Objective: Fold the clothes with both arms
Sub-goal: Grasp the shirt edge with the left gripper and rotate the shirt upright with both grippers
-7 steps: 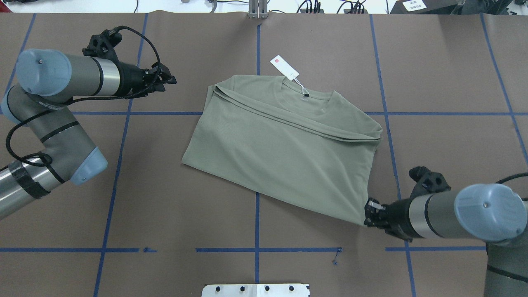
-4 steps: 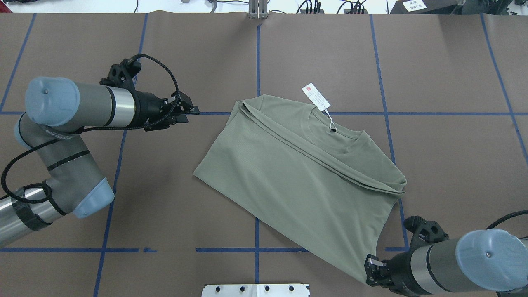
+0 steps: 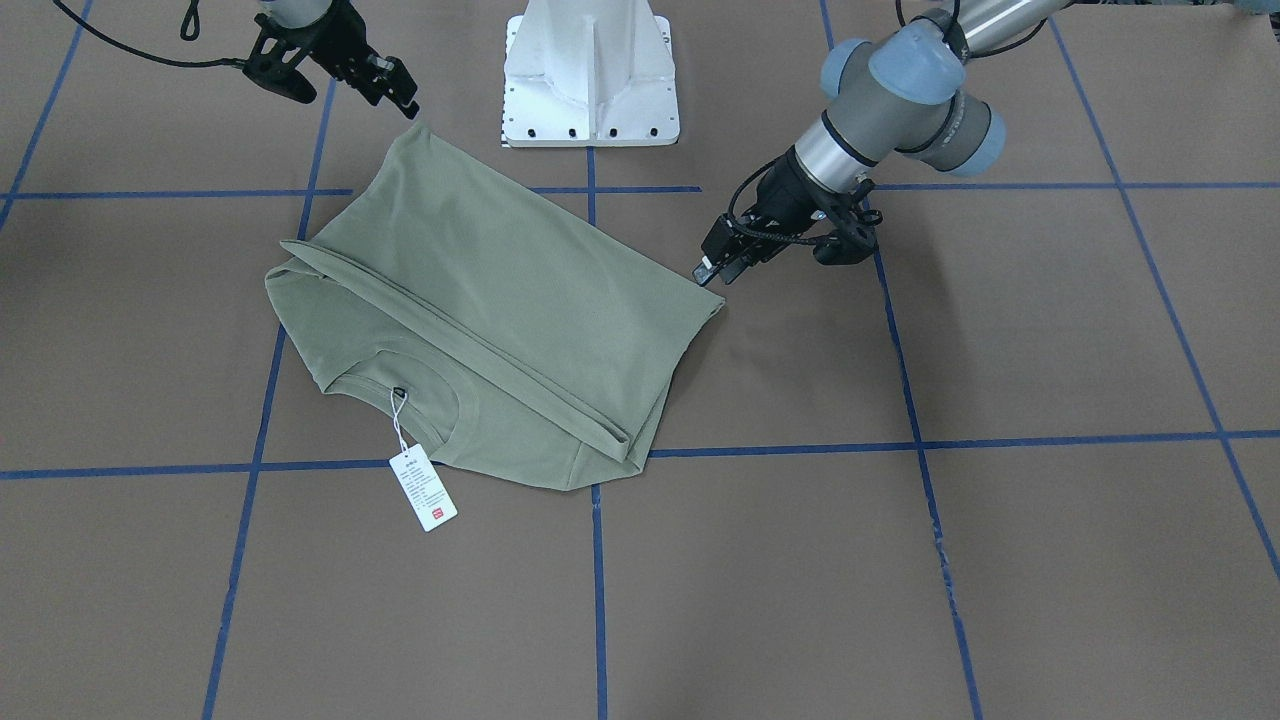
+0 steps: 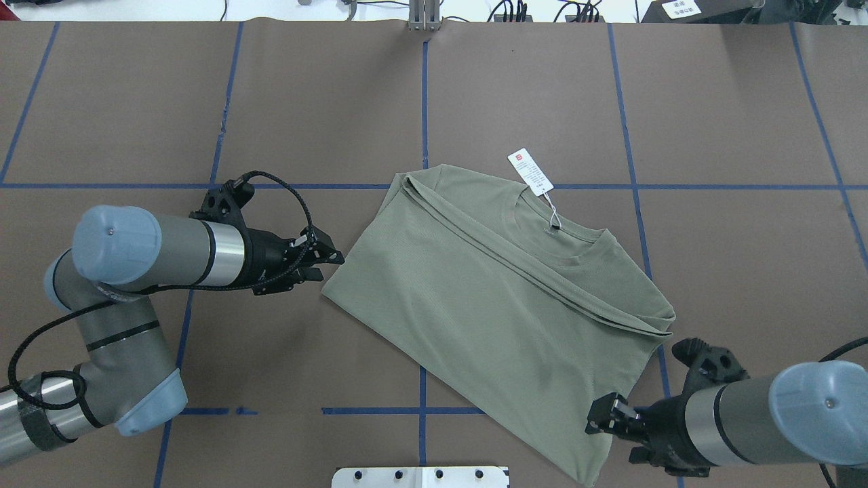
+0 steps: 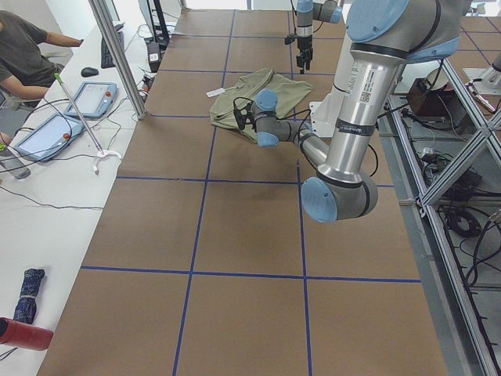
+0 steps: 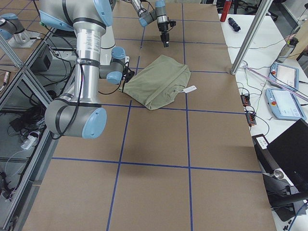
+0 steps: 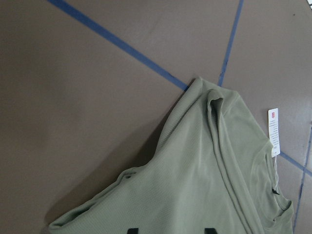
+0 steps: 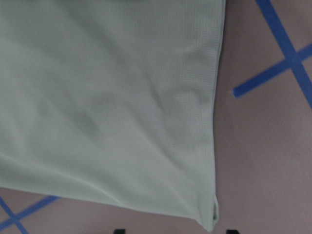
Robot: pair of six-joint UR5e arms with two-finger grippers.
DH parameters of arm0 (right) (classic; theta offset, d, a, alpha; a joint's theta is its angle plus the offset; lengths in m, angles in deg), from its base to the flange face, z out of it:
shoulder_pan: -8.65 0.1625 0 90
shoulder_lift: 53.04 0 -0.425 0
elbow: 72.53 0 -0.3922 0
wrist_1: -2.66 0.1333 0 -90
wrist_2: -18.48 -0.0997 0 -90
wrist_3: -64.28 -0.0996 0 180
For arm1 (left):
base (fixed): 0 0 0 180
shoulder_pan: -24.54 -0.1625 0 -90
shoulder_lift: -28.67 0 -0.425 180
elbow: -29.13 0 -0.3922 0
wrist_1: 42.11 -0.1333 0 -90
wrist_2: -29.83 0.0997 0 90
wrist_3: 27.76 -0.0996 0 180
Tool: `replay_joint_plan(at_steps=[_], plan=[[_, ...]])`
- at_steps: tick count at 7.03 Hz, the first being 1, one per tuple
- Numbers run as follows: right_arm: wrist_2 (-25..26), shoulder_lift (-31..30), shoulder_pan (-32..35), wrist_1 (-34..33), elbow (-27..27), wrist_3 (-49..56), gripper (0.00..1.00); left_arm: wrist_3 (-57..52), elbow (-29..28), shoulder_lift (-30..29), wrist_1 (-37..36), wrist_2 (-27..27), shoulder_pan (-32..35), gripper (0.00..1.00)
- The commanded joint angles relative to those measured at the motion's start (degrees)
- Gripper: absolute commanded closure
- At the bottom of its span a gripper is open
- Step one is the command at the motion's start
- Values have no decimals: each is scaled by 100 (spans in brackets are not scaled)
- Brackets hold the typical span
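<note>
**Inspector:** Where is the sage-green shirt [image 4: 488,298]?

**Examiner:** It lies flat on the table [image 4: 135,102] with its sleeves folded in. Since a second ago it has been drawn nearer the robot and turned. The collar and hang tag [image 4: 530,172] are on the far side.

**Inspector:** And the right gripper [image 4: 598,415]?

**Examiner:** It had the near hem corner pinched before. Now its fingers stand wide over that corner and the cloth is released. I judge the drag finished.

**Inspector:** The left gripper [image 4: 327,264]?

**Examiner:** It has come in from the far side to just beside the other hem corner. Its fingers are wide and hold nothing.

**Inspector:** What does that mean for the task?

**Examiner:** Both grippers sit at the hem corners. A two-armed fold toward the collar is probably next.
</note>
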Motion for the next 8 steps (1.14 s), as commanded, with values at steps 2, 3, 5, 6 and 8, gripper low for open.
replay_joint_plan(at_steps=[2, 3, 5, 6, 8], plan=[[35, 171, 934, 0, -207, 330, 0, 155, -73, -80, -1011, 459, -452, 46], [105, 171, 943, 0, -261, 367, 0, 95, -108, -185, -1196, 529, -461, 46], [106, 241, 943, 0, -313, 368, 0, 85, -267, -317, -1233, 679, -479, 47], [114, 250, 943, 0, -340, 368, 0, 77, -319, -326, -1233, 688, -488, 49], [114, 285, 943, 0, -349, 368, 0, 85, -320, -335, -1233, 775, -470, 100]])
